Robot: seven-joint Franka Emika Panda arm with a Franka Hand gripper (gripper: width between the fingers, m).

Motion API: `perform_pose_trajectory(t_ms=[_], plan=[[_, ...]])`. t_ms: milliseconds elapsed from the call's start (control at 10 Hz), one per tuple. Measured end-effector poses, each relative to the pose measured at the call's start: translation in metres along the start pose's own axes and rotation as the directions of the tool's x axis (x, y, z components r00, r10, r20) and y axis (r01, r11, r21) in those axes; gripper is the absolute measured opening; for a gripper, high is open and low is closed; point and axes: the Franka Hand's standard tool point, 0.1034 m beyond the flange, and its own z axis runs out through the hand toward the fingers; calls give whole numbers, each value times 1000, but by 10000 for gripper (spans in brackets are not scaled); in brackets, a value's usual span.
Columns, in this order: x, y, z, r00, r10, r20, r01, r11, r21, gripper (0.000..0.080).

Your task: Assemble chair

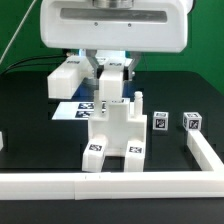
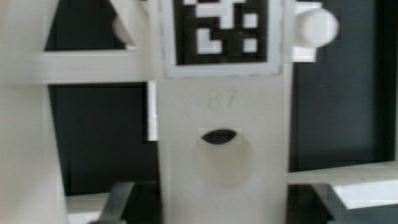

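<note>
1 chair (image 1: 112, 140), likely stiff, light, slick plastic; pincer (image 1: 110, 82), half-spread, clamps a loose part of it, best gripped on flat sides.

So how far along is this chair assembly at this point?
Done: a joined block of chair pieces stands by the border rail. In hand: the pincer looks closed on a tagged loose part held in the air above that block; it is not yet seated. Left: two small tagged pieces and a larger white part lie loose on the table.
</note>
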Motion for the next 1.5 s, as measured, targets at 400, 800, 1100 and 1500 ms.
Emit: perform_pose_trajectory(t_ms=[400, 800, 1100, 1500], plan=[[-9, -19, 9, 1000, 18, 8, -18, 1000, 1, 287], [-23, -18, 14, 1000, 16, 19, -16, 1000, 2, 287], [-23, -18, 15, 1000, 16, 21, -16, 1000, 1, 287], [-29, -14, 27, 999, 51, 18, -51, 999, 1, 287]])
